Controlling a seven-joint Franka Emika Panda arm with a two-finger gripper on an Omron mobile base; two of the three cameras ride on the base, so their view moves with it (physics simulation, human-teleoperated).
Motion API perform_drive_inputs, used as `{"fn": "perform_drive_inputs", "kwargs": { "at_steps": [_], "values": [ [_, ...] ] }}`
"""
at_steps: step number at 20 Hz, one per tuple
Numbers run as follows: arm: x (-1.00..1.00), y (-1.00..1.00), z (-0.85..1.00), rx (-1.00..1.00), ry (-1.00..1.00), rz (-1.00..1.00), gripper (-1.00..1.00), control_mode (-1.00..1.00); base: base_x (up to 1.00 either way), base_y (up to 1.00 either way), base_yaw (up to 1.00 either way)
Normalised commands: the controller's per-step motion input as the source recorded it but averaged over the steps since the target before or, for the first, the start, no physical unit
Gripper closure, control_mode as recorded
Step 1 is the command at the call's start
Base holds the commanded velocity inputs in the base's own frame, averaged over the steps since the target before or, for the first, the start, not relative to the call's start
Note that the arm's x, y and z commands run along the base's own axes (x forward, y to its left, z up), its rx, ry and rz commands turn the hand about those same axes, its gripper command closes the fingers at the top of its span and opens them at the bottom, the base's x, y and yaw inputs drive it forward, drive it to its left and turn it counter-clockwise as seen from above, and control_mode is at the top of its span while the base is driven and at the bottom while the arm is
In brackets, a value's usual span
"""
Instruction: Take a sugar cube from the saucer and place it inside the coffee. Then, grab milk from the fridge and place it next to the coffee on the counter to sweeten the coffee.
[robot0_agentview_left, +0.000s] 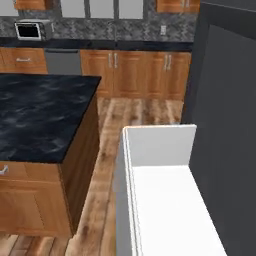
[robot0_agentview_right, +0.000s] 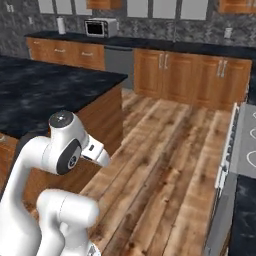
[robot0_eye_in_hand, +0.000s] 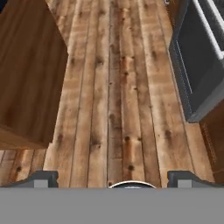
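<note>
Gripper: two dark fingertips (robot0_eye_in_hand: 111, 179) are held wide apart over the wooden plank floor (robot0_eye_in_hand: 113, 87), nothing between them.
Counter: the long black marble-look worktop (robot0_agentview_left: 40, 112) is seen left of the open grey fridge door (robot0_agentview_left: 225, 125).

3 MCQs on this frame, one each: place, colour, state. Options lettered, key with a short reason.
1. In the left base view, where is the microwave?
A. On the floor
B. On the far counter, upper left
C. On the island

2. What colour is the island top?
A. Black with pale veins
B. White
C. Orange wood

3. What state is the gripper in, by the hand view?
A. Shut on a carton
B. Shut on a mug
C. Open, holding nothing

Key: B, it sits on the back worktop by the wall; A, dark marble look over wooden cabinets; C, the fingertips stand wide apart over bare wood floor.
</note>
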Motion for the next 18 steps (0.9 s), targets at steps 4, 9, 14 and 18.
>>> {"fn": "perform_drive_inputs", "kwargs": {
  "at_steps": [4, 9, 14, 18],
  "values": [
    [0.0, 0.0, 0.0, 0.0, 0.0, 0.0, -1.0, 1.0, 0.0, 0.39, 0.87],
    [0.0, 0.0, 0.0, 0.0, 0.0, 0.0, -1.0, 1.0, 0.07, 0.18, 0.83],
    [0.0, 0.0, 0.0, 0.0, 0.0, 0.0, -1.0, 1.0, 0.36, -0.18, 0.61],
    [0.0, 0.0, 0.0, 0.0, 0.0, 0.0, -1.0, 1.0, 0.45, -0.93, 0.51]
  ]
}}
